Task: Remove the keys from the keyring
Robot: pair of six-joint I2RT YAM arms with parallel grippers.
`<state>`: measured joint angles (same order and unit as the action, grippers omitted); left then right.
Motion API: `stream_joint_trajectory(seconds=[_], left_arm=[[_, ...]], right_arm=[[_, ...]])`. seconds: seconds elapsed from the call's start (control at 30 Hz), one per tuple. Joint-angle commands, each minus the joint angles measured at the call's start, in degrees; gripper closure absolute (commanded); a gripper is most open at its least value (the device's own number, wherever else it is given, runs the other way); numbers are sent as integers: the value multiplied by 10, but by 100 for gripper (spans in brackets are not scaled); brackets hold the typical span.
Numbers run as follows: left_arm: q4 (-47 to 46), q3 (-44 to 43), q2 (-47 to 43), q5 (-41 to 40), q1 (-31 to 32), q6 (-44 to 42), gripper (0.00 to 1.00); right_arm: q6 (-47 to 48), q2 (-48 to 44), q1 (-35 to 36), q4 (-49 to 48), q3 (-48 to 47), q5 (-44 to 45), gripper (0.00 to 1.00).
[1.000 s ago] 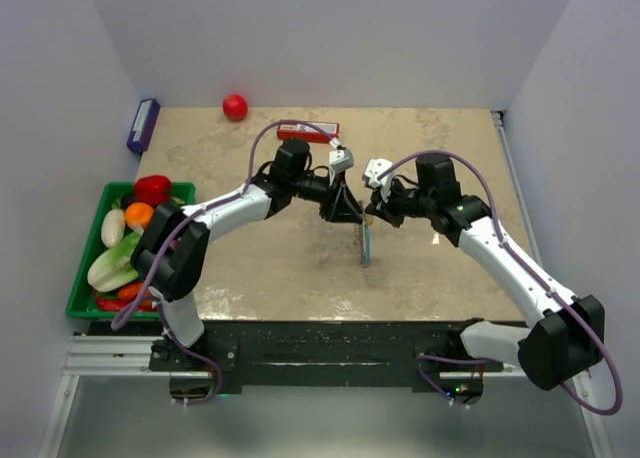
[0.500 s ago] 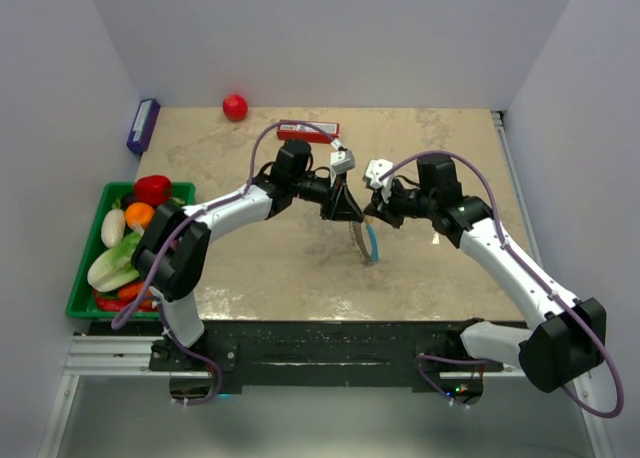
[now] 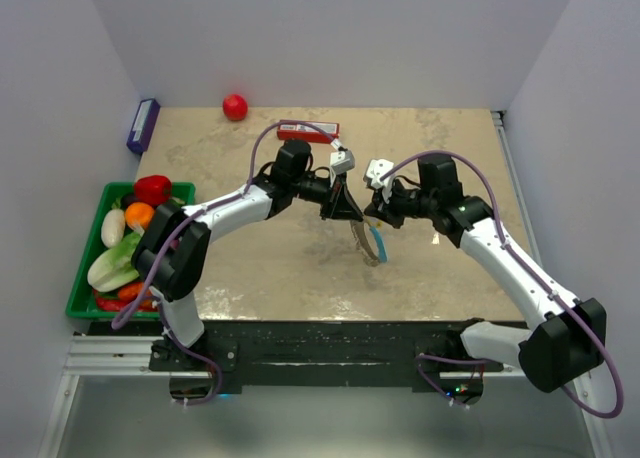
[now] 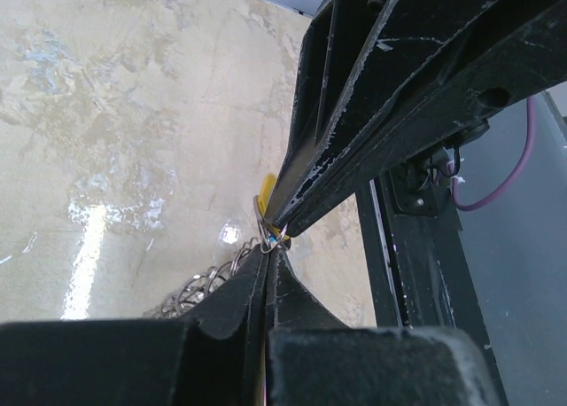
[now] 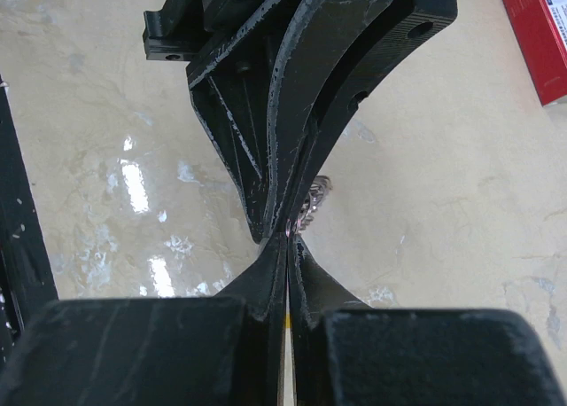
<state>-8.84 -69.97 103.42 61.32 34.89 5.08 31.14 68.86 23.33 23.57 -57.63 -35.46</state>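
The keyring (image 3: 373,241), a limp loop of grey links with a light-blue arc, is held over the table's (image 3: 250,268) middle. A yellow key (image 4: 268,186) is seen at its top. The keyring is pinched there by the left gripper (image 3: 349,216) and right gripper (image 3: 369,216), both clamped, tip to tip.

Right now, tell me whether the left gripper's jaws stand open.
No: the left wrist view shows the left gripper closed tight, no gap at its tips, pinching the keyring.
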Motion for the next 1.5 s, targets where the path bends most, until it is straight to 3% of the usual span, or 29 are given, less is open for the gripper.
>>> stream_joint_trajectory(seconds=[0.0, 0.47, 0.87, 1.47], left_arm=[[-28, -13, -5, 17, 2, 1, 100], [-38, 15, -51, -15, 1, -1, 100], [-35, 17, -81, -29, 0, -6, 100], [-17, 16, -83, -52, 1, -20, 100]], right_arm=[[10, -21, -1, -7, -13, 10, 100], [24, -36, -29, 31, -14, 33, 100], [-8, -24, -29, -3, 22, 46, 100], [5, -38, -28, 12, 7, -19, 100]])
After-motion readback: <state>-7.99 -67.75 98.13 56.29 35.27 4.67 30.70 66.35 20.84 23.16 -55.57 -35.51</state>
